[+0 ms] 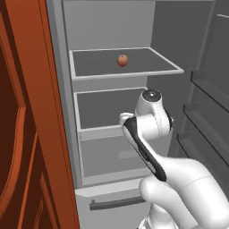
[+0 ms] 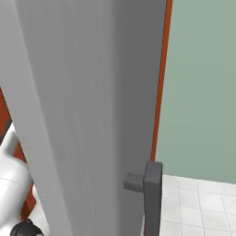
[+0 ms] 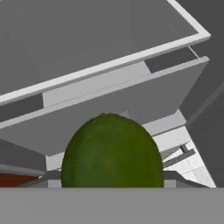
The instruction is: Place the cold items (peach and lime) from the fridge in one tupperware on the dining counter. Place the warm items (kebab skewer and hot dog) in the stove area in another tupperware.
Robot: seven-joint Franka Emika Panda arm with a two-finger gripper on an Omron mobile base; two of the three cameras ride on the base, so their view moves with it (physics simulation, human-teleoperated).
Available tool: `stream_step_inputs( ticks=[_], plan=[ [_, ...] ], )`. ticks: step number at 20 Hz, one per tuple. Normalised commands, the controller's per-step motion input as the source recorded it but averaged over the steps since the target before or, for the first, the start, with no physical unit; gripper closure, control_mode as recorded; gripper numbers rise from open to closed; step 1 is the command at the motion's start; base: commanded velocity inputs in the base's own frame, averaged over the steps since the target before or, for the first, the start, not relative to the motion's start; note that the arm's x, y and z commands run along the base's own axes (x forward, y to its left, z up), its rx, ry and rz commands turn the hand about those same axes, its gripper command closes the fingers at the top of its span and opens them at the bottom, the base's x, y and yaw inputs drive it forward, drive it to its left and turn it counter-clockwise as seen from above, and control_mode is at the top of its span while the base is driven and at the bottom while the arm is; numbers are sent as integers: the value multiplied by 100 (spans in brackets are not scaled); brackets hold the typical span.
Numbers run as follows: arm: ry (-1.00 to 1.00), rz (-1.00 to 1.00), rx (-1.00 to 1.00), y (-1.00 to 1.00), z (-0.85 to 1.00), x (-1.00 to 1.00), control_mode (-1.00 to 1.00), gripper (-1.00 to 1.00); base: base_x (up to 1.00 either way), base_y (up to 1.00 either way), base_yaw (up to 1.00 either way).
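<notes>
You're early in the cold half: the lime fills the lower middle of the hand view, right at the end effector, whose jaws look closed around it, so judge it held. The peach sits on the upper shelf of the open fridge, upper middle of the left base view. Both fruits are yet to reach a tupperware

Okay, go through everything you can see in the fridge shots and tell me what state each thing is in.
fridge: open, shelves exposed
fridge door: swung wide open
peach: resting on the top shelf, untouched
lime: off the shelves, close up to the hand camera, apparently gripped
bottom drawer: shut
</notes>
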Motion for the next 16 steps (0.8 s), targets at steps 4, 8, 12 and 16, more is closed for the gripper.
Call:
stream_step_inputs(
  ticks=[4, 8, 12, 16],
  plan=[
    [0, 0, 0, 0, 0, 0, 100, 100, -99, 2, -22],
    [0, 0, 0, 0, 0, 0, 100, 100, -100, 4, -21],
    [0, 0, 0, 0, 0, 0, 100, 100, -100, 5, -20],
    [0, 0, 0, 0, 0, 0, 100, 100, -100, 13, -19]
  ],
)
